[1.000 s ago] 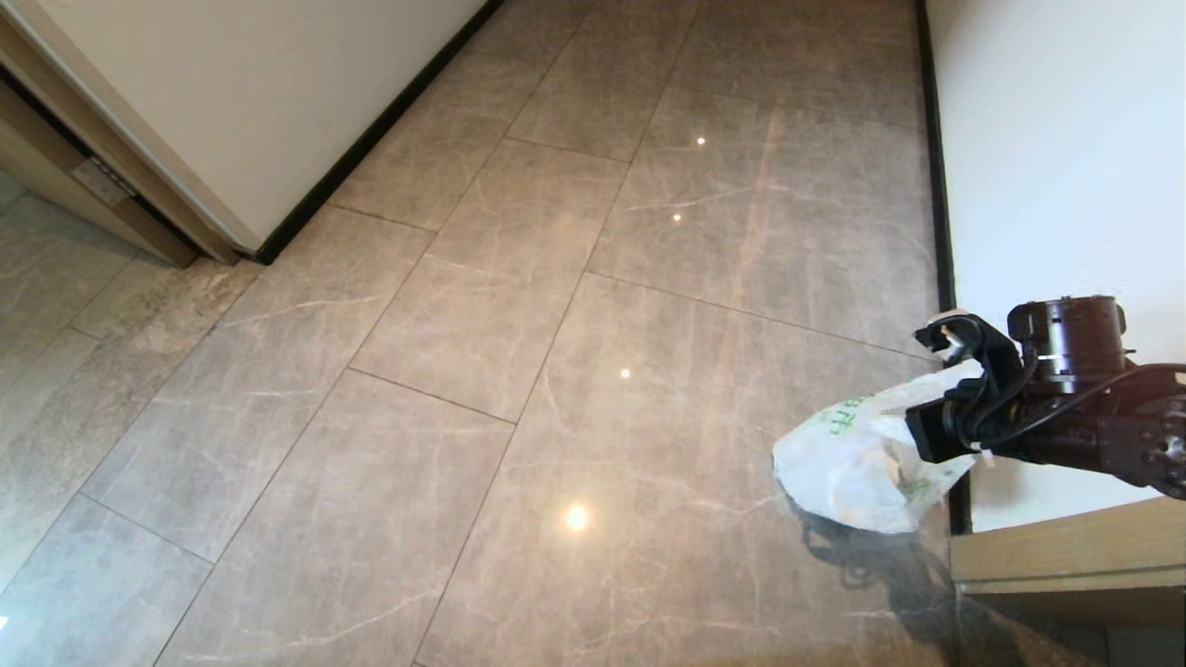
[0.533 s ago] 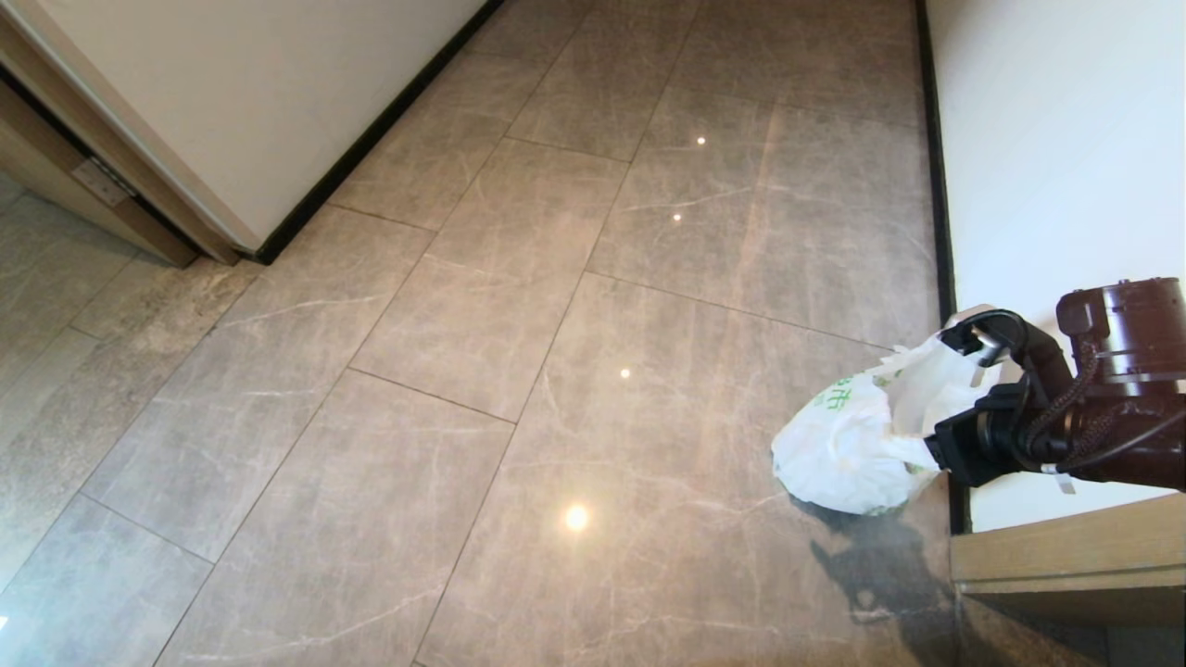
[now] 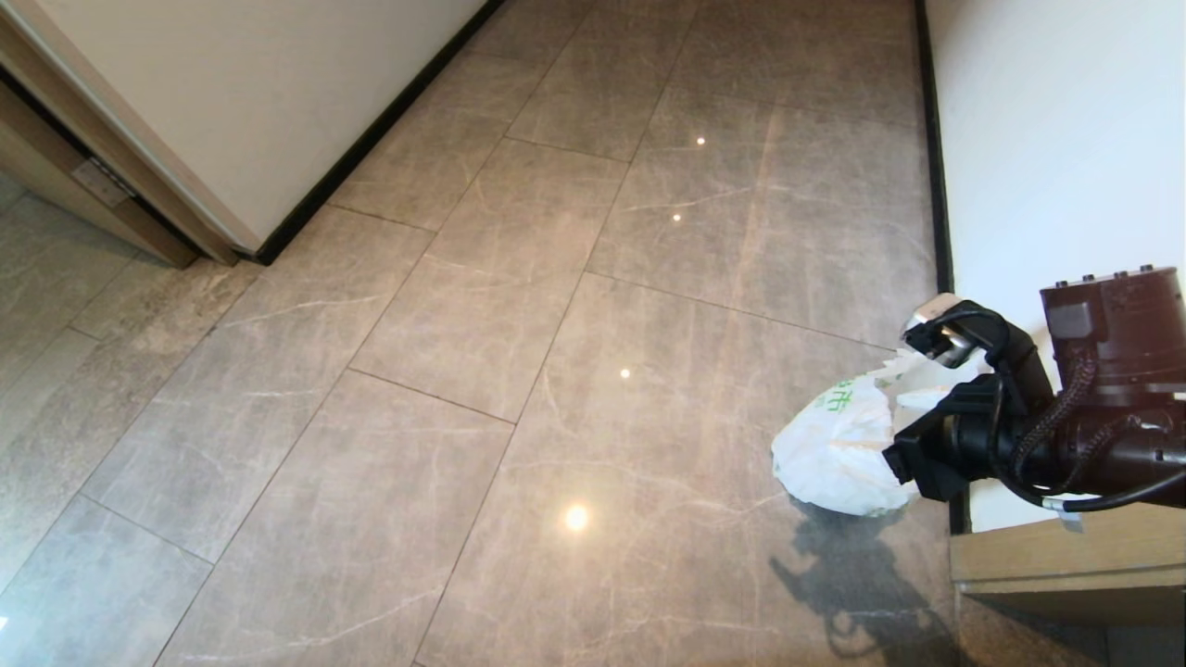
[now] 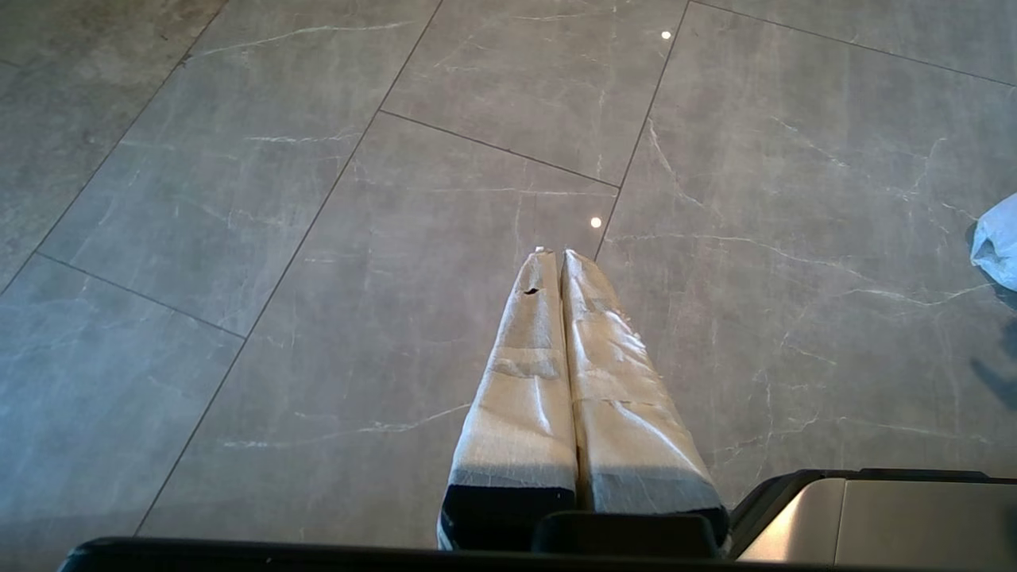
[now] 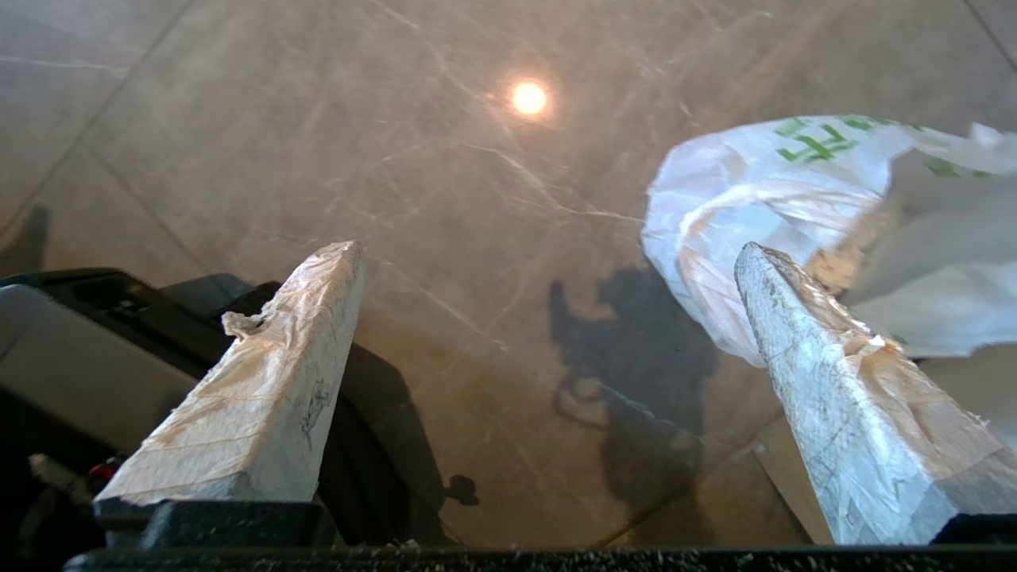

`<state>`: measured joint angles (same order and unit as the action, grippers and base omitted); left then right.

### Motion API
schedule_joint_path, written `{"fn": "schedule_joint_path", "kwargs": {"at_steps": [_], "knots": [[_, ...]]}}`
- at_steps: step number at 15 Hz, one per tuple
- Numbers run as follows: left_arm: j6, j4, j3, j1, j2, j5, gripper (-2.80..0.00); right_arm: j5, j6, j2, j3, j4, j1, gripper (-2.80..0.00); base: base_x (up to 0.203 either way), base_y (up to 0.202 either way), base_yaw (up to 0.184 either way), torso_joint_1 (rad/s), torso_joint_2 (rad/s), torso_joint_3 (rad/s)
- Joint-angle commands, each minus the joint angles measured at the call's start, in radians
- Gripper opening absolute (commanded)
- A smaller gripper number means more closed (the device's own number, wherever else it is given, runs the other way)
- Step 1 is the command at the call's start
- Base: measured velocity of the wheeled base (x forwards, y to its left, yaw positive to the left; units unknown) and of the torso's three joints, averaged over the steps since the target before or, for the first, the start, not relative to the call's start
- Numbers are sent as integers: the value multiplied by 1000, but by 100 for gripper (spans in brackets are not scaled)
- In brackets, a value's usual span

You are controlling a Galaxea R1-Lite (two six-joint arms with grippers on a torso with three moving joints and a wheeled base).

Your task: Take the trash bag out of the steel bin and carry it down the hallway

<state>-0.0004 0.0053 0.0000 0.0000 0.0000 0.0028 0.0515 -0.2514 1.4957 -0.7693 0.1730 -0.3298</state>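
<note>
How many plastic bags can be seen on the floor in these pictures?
1. The trash bag, white with green print, lies on the hallway floor beside the right-hand wall, next to the open right gripper. Others could lie outside the views.

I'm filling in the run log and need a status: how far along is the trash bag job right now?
Nearly finished. Done: the trash bag sits on the glossy hallway floor beside the white wall, no bin around it. In hand: the right claw is wide open with nothing between its fingers, the bag beside one finger. The left claw is shut and idle. Left: probably only drawing the right arm clear.
</note>
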Motion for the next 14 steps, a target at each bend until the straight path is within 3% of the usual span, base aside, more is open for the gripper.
{"fn": "schedule_joint_path", "kwargs": {"at_steps": [1,5,10,11,14], "knots": [[-1,1,0,0,0,0,-280,23,1,-32,-10,-3,-43,0,0,0,0,0,0,0],[-1,1,0,0,0,2,-280,69,-4,-75,-11,-18,-97,0,0,0,0,0,0,0],[-1,1,0,0,0,0,-280,27,1,-194,36,-35,-76,0,0,0,0,0,0,0],[-1,1,0,0,0,0,-280,12,6,-209,47,-36,-57,-280,0,0,0,0,0,0],[-1,1,0,0,0,2,-280,-22,6,-276,59,-125,0,-280,0,0,0,0,0,0]]}}
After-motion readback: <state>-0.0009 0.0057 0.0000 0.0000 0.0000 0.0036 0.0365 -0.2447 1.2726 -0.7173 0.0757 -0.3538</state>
